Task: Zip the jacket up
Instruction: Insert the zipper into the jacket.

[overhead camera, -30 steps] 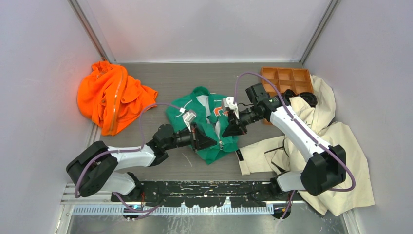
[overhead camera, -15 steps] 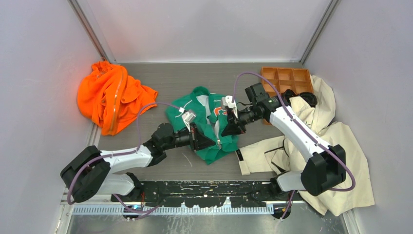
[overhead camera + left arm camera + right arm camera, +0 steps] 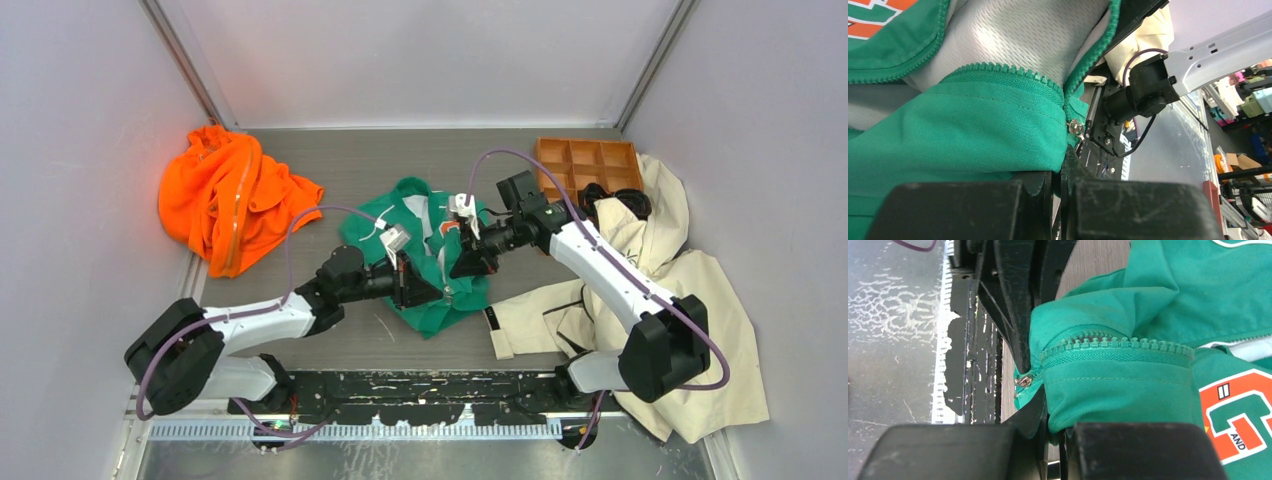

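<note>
Well, the jacket point(image 3: 425, 250) lies midway on the counter point(image 3: 400, 165), the left end effector point(image 3: 433, 290) and the right end effector point(image 3: 459, 270) both clenched on its lower front, so pulling the zipper halves point(image 3: 1118, 343) taut and aligned seems wise.

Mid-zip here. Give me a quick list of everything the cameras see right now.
jacket: one, green with an orange-and-white patch, table centre
zipper slider: one, silver, low on the jacket's front
garment: one, bright orange, bunched at far left
coat: one, cream, heaped along the right side
tray: one, orange-brown, compartmented, far right beside the coat
table: one, grey
left gripper: one, black, shut on the jacket
right gripper: one, black, shut on the jacket
</note>
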Controlling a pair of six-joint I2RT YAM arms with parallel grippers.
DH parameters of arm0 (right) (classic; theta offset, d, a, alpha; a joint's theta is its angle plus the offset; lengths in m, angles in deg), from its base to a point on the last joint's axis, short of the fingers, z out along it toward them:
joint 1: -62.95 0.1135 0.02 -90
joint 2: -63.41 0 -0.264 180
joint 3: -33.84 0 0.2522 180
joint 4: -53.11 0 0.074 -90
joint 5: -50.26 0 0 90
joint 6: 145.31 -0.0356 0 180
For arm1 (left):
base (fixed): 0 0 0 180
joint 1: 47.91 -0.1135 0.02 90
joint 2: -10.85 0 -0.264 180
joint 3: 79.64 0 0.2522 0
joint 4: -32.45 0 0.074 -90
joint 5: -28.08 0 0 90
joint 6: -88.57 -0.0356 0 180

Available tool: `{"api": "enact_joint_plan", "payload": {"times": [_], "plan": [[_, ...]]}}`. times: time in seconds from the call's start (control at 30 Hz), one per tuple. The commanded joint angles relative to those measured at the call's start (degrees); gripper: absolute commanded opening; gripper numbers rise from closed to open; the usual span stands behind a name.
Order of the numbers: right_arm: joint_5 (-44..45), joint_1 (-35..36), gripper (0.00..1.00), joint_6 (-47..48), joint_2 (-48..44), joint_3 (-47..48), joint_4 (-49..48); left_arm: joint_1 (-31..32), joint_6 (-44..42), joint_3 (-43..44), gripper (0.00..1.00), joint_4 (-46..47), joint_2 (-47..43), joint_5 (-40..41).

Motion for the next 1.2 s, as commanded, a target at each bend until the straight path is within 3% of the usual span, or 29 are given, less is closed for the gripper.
{"api": "enact_joint_plan", "payload": {"times": [0.0,0.1,0.23,0.4,0.57,0.7,0.83,1.03,1.17], "plan": [[6.7,0.6,0.01,-7.1,-0.9,0.0,-8.6,0.3,-4.5,1.7,0.00,-6.4,-4.0,0.4],[7.6,0.4,0.01,-10.6,-0.8,0.0,-10.7,0.1,-5.0,2.1,0.00,-9.7,-4.0,1.2],[2.3,2.0,0.01,-9.0,-0.4,-1.4,-10.0,-1.3,-2.4,2.1,0.00,-9.1,-1.3,1.2],[7.3,7.9,0.01,-9.8,2.7,-1.6,-11.6,-1.8,-0.2,2.1,0.00,-5.2,0.8,-0.5],[16.3,6.6,0.01,-22.5,1.8,-4.6,-23.0,-1.7,-1.5,-0.2,0.00,-3.8,-0.6,-1.8],[21.7,4.1,0.01,-25.3,1.2,-5.5,-24.7,-1.8,-0.6,-1.5,0.00,-2.6,-0.1,-3.6],[16.3,3.1,0.01,-23.7,0.6,-5.7,-23.3,-2.9,0.1,-2.0,0.00,-2.4,0.4,-3.2],[1.0,3.6,0.01,-22.1,1.1,-6.6,-22.8,-3.5,0.7,-1.4,0.00,-0.2,3.4,-5.1],[0.3,3.9,0.01,-23.0,1.4,-7.3,-24.3,-3.6,0.0,-1.0,0.00,0.8,5.4,-6.6]]}}
